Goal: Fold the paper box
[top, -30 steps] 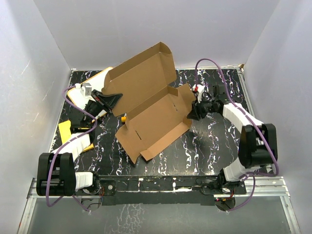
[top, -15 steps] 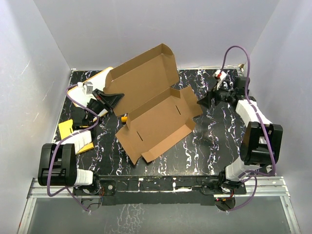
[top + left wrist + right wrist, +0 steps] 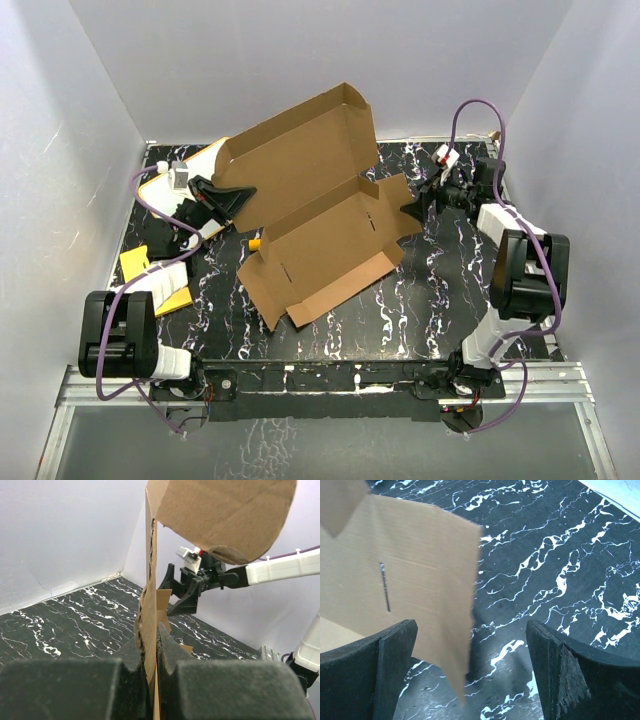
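Brown corrugated paper box (image 3: 320,235) half-open on black marbled desk (image 3: 430,290), lid tilted up. Left gripper (image 3: 243,196) — jaws pinch lid edge; right gripper (image 3: 414,206) — jaws spread wide beside 1 flap. Yellow sheet (image 3: 133,266) far left.

This is a robotics lab test cell. Plain white panel walls (image 3: 300,60) close in a black tabletop with white marble veining (image 3: 420,300). A silver aluminium rail frame (image 3: 330,400) runs along its near edge, where a white-and-black robot arm on the left (image 3: 120,345) and another on the right (image 3: 525,275) are bolted, trailing purple cables (image 3: 476,100).
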Available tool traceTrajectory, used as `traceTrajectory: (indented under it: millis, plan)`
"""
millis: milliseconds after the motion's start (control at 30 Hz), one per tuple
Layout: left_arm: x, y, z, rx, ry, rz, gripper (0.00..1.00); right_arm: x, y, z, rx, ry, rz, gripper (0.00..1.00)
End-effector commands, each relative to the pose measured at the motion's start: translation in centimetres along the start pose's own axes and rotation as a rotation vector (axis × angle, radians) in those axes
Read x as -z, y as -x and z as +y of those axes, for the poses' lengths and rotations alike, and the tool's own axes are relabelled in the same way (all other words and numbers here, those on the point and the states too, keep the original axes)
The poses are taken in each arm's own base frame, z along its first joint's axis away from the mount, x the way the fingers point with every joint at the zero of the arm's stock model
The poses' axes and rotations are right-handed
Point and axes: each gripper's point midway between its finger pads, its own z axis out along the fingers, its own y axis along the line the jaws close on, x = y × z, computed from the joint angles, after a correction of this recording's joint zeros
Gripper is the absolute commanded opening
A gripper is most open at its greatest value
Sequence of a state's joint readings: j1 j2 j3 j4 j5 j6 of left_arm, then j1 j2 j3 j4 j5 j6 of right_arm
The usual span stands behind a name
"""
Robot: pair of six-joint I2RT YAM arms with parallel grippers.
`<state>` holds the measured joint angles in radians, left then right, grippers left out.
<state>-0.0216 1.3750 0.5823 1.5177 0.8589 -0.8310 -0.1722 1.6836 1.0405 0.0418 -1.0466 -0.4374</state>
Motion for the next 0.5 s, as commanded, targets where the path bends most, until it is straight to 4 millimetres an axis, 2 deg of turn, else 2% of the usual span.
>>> traceTrajectory:
  millis: [0, 33, 100, 267, 333, 467]
  plan:
    - [-0.7, 2.5, -1.8, -0.087, -0.075, -0.047, 0.0, -0.5, 2.6, -2.1, 0.115, 0.015, -0.044, 1.0]
    - [-0.8, 2.6, -1.9, -0.088, -0.079, -0.047, 0.0, -0.9, 2.0, -2.3, 0.09, 0.033, -0.038, 1.0]
    - [-0.8, 2.7, -2.1, -0.089, -0.087, -0.048, 0.0, -1.3, 2.0, -2.1, 0.063, 0.074, -0.045, 0.96]
    - [-1.0, 2.3, -1.5, -0.075, -0.084, -0.035, 0.0, -1.8, 2.1, -1.2, 0.0, 0.166, -0.065, 0.69]
    - [-1.0, 2.3, -1.5, -0.078, -0.085, -0.031, 0.0, -1.6, 2.2, -0.6, 0.014, 0.191, -0.071, 0.55]
    - [-1.4, 2.5, -1.3, -0.091, -0.09, -0.022, 0.0, -1.0, 3.3, 0.0, 0.073, 0.195, -0.084, 0.15]
